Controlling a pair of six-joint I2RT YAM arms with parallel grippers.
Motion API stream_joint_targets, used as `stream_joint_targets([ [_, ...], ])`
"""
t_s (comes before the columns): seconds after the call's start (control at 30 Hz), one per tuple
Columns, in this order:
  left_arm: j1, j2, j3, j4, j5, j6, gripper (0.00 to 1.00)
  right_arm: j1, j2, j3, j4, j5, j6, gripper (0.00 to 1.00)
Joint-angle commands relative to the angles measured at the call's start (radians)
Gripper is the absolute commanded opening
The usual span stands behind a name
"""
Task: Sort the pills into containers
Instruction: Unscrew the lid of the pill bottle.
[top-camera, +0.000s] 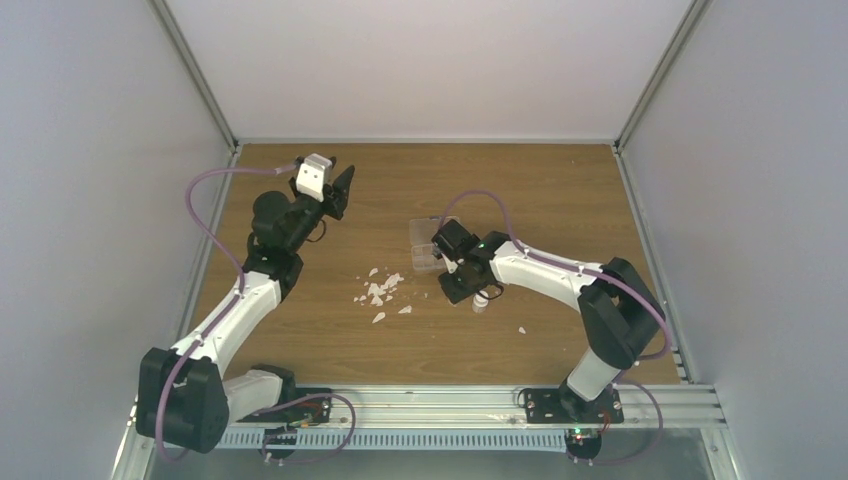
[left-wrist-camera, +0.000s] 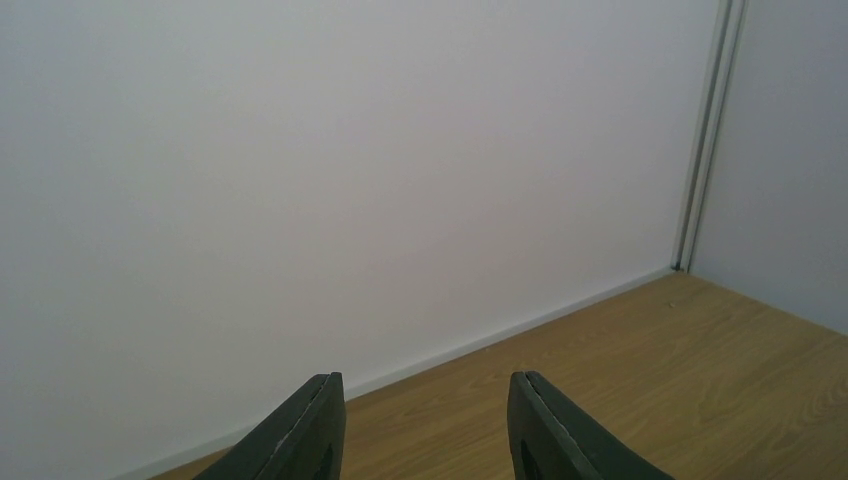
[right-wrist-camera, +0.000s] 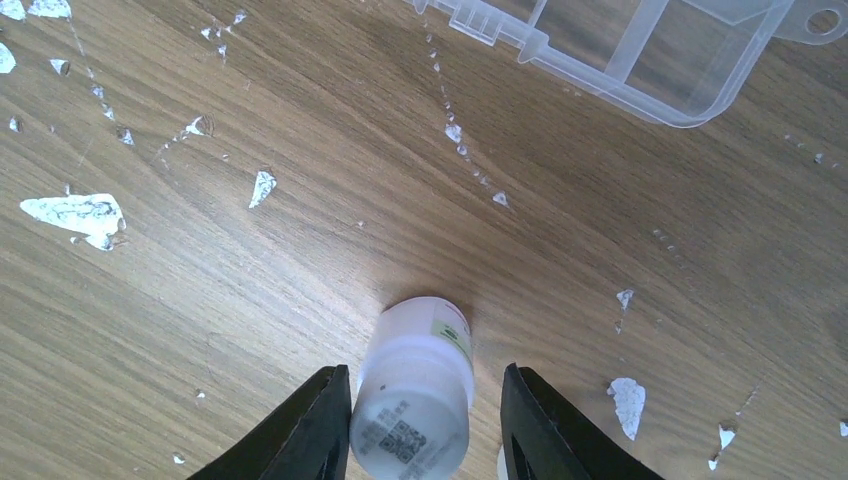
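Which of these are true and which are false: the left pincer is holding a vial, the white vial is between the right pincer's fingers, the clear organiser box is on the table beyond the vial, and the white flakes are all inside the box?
1. The left pincer holds a vial. False: it is open and empty, pointing toward the back wall.
2. The white vial sits between the fingers of the right pincer. True.
3. In the right wrist view, the clear organiser box lies on the table beyond the vial. True.
4. The white flakes are all inside the box. False: they lie scattered on the bare wood.
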Motion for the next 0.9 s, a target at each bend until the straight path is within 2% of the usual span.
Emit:
stream_joint_targets([
  [0.0, 0.001, -0.004, -0.013, 0.083, 0.013, -0.008, 0.99, 0.009, -0.035, 0.006, -0.014, -0.005, 0.016, 0.91],
  [0.13, 0.001, 0.005, -0.004, 0.071, 0.019, -0.004, 0.99, 0.009, -0.029, -0.007, -0.006, -0.013, 0.014, 0.9],
  [0.37, 0.002, 0.044, 0.016, 0.057, 0.055, 0.005, 0.99, 0.008, -0.035, -0.007, -0.002, -0.016, 0.015, 0.72],
  [0.63, -0.012, 0.104, -0.041, 0.162, 0.171, -0.017, 0.99, 0.009, -0.068, 0.002, 0.024, -0.015, 0.007, 0.56],
  [0.73, -0.027, 0.137, -0.046, 0.17, 0.169, -0.003, 0.99, 0.009, -0.073, 0.009, 0.029, -0.042, 0.001, 0.5],
  [0.87, -0.032, 0.162, -0.076, 0.224, 0.203, -0.004, 0.99, 0.008, -0.079, 0.025, 0.024, -0.043, -0.003, 0.47],
])
